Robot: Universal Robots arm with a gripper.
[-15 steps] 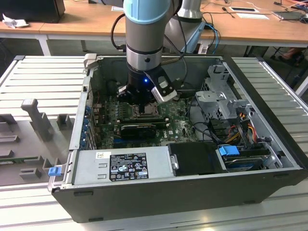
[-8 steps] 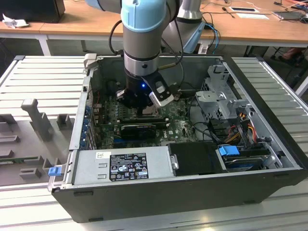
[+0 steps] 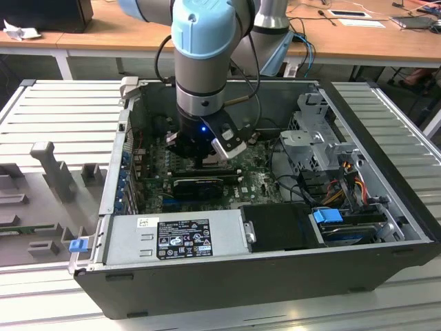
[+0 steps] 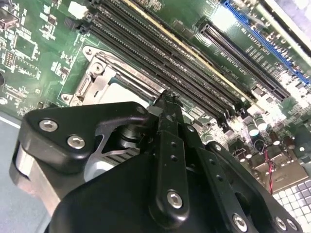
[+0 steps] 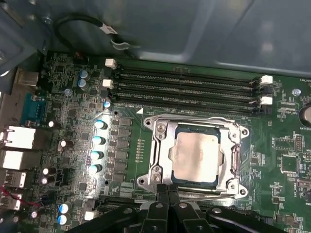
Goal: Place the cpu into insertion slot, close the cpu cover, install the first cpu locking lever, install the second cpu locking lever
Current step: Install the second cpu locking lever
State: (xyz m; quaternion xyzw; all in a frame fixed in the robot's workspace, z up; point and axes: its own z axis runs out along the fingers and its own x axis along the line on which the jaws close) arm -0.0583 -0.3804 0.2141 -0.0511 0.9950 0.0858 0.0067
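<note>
The chip (image 5: 197, 156) lies flat and square in its socket (image 5: 194, 187), metal frame (image 5: 163, 150) closed around it. The gripper (image 5: 167, 191) hovers at the socket's edge, fingers (image 4: 167, 109) pressed together, gripping nothing.

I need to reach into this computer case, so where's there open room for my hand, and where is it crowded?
Free: the ribbed metal table beside the case. Crowded: the gripper sits at the cpu cover edge, memory slots border the cpu, and cables fill the drive bay.

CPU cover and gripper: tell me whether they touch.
Cannot tell. In the first wrist view the gripper meets the near edge of the cpu cover, which lies over the cpu, but neither contact nor gap shows plainly.
</note>
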